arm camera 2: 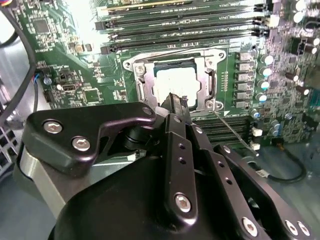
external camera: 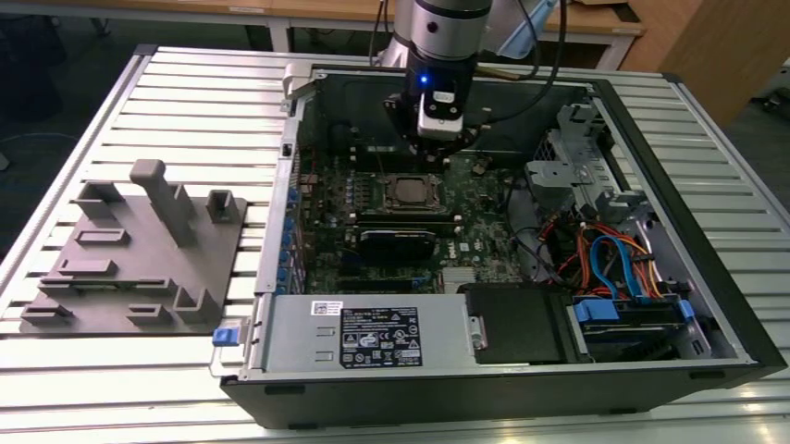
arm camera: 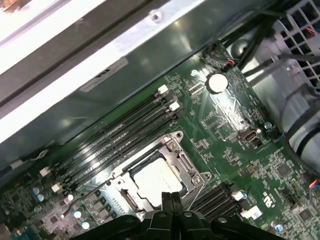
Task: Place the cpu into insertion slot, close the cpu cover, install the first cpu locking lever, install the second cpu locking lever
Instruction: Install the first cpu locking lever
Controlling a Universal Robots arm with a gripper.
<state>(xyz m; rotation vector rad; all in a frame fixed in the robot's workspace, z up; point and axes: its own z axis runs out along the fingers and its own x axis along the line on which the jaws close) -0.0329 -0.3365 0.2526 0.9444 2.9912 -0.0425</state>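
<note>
Just below the claw (external camera: 439, 139) in the exterior view, the cpu (external camera: 409, 191) sits in the insertion slot (external camera: 387, 190); well apart, a white label (external camera: 379, 337) has print too small to read. In the second wrist view, the claw tips are pressed together, empty, over the cpu cover (arm camera 2: 209, 87), which seemingly lies flat. The first wrist view agrees.

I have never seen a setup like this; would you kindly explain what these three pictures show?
This is one robot arm whose gripper reaches into an open computer case lying on a slatted table. The exterior view looks on from outside; both wrist views ride on the arm, looking past the gripper at the green motherboard. There the silvery cpu lies framed by the cpu cover. The jaws are shut, holding nothing, close to it. A grey fixture plate lies beside the case.
</note>
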